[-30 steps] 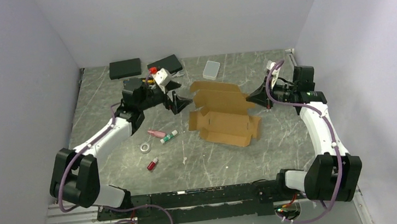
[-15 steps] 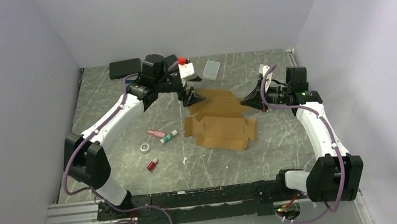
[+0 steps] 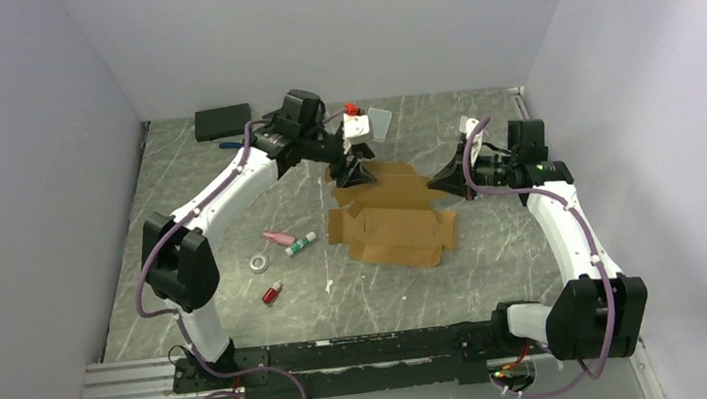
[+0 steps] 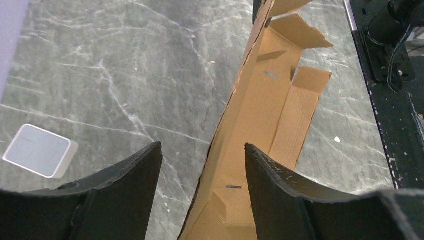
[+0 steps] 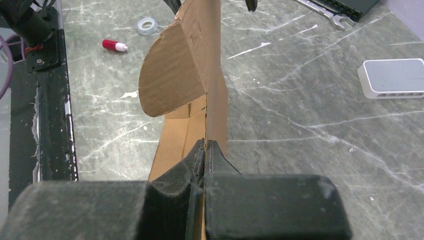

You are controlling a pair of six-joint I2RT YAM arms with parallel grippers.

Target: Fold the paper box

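Note:
The paper box (image 3: 392,213) is a brown cardboard die-cut sheet lying mostly unfolded mid-table. My right gripper (image 3: 442,182) is shut on its right edge; the right wrist view shows the pads (image 5: 216,152) pinching the sheet (image 5: 200,65) edge-on, with a rounded flap sticking out to the left. My left gripper (image 3: 355,172) hovers at the box's far left corner. In the left wrist view the left gripper (image 4: 202,145) is open, its fingers (image 4: 125,190) straddling the raised cardboard edge (image 4: 265,100) without touching it.
A translucent white case (image 3: 378,122) lies behind the box, and a flat black box (image 3: 222,122) sits at the back left. A pink item (image 3: 278,238), a green-capped tube (image 3: 300,245), a tape ring (image 3: 258,262) and a red bottle (image 3: 272,292) lie front left.
My left arm has swung right from the back left to the box's far corner, its jaws narrowing. The box's far panels have tilted a little nearer. The right gripper keeps its hold.

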